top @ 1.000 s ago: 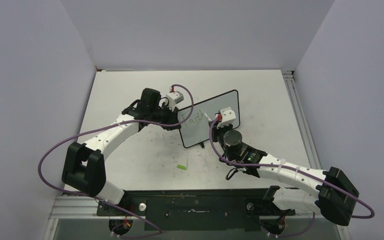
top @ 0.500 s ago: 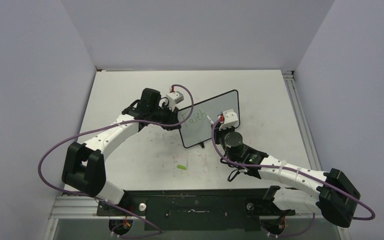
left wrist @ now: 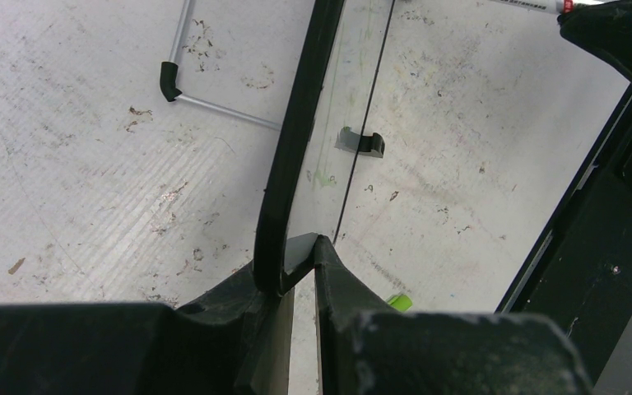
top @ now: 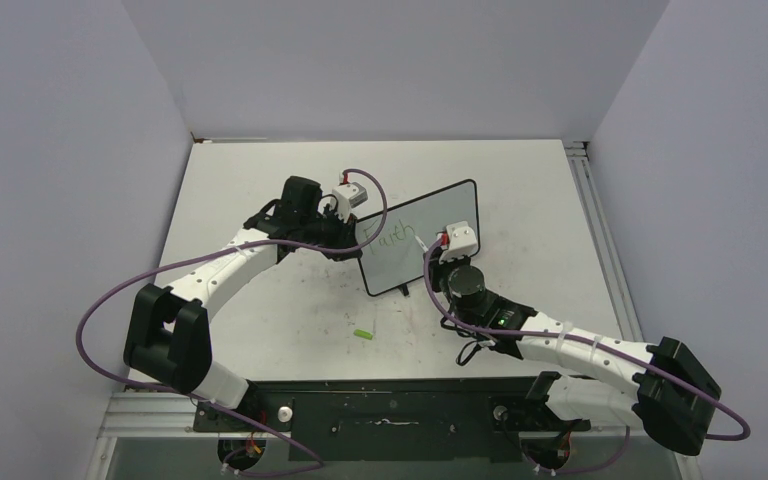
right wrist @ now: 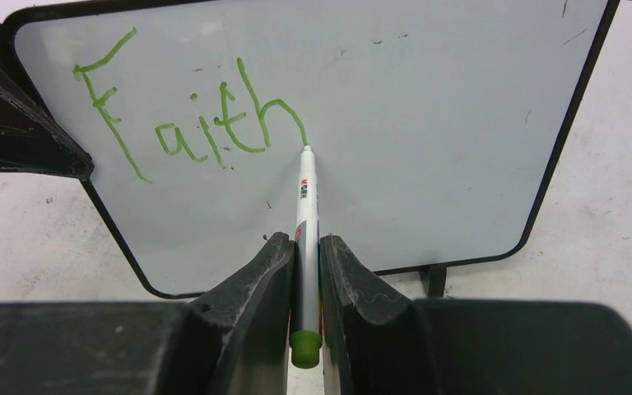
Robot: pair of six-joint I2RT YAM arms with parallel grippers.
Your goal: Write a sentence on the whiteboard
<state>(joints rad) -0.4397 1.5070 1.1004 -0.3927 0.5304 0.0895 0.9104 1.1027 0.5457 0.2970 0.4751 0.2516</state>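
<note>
The whiteboard stands upright mid-table, black-framed, and it fills the right wrist view. On it the sentence reads only "Faith" in green, small in the top view. My right gripper is shut on a white marker with a green end; its tip touches the board at the end of the "h". My left gripper is shut on the whiteboard's left edge, holding it.
A green marker cap lies on the scuffed white tabletop in front of the board; it also shows in the left wrist view. The board's wire stand rests behind it. Grey walls close in the table.
My right gripper has shifted slightly right and down with the marker, finishing the "h". The left arm and board have not moved.
</note>
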